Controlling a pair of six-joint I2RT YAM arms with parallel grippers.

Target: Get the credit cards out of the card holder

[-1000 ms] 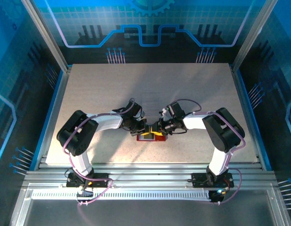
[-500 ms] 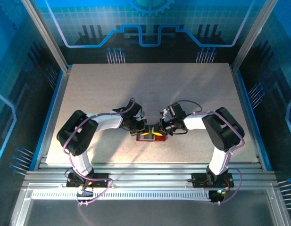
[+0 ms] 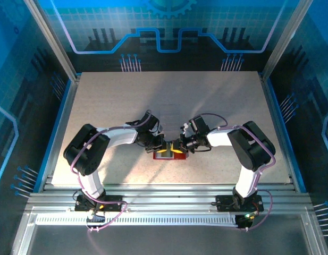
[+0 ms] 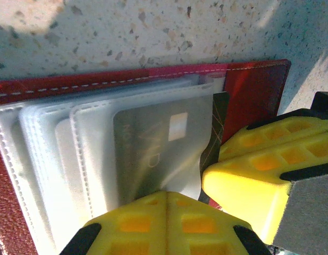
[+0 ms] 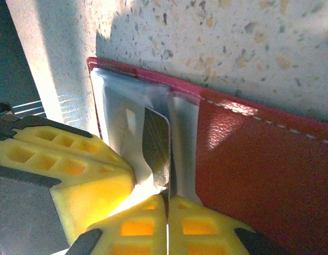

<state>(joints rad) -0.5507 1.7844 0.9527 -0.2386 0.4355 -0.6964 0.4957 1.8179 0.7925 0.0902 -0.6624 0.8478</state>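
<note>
At six o'clock from the centre of the table, the card holder is lying open, its long axis running nine to three o'clock and its grey pockets facing up. The left gripper is resting with its jaws closed at the pockets' edge; whether it is pinching them cannot be told. Just beside it, the right gripper is clamping a dark credit card, which is jutting out toward three o'clock.

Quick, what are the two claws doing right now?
Left gripper: shut on the card holder's clear pocket.
Right gripper: shut on a dark card.
</note>
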